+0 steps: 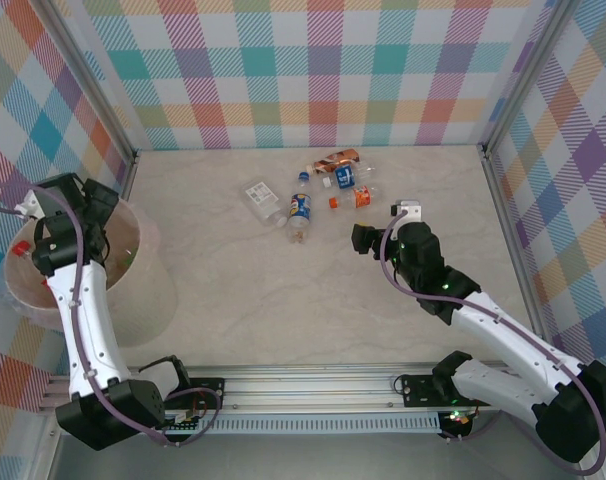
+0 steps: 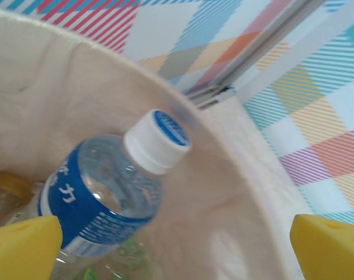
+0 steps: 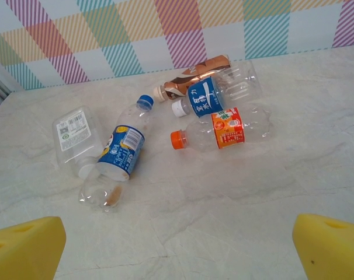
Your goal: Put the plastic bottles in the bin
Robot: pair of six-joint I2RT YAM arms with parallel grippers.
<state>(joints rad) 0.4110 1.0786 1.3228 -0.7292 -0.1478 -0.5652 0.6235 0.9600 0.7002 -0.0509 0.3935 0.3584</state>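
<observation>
Several plastic bottles lie in a loose cluster on the far table: a blue-labelled one (image 3: pixel 121 151), a flat clear one (image 3: pixel 75 137), an orange-capped one (image 3: pixel 224 128), a white-capped one (image 3: pixel 206 99) and a brown one (image 3: pixel 194 73). My right gripper (image 3: pixel 177 245) is open just short of them, with nothing between its yellow fingertips (image 3: pixel 25 248); from above it (image 1: pixel 363 238) sits right of the cluster (image 1: pixel 299 215). My left gripper (image 1: pixel 63 215) hangs open over the bin (image 1: pixel 143 290). Beneath it (image 2: pixel 177 251), a blue-labelled bottle (image 2: pixel 107 186) lies loose inside the bin wall (image 2: pixel 229 192).
Plaid walls enclose the table on three sides, with metal posts at the corners (image 1: pixel 488 150). The bin stands against the left wall. Other bottles and a red cap (image 1: pixel 21 248) lie inside it. Bare marble-patterned tabletop (image 1: pixel 283 310) stretches between the bin and my right arm.
</observation>
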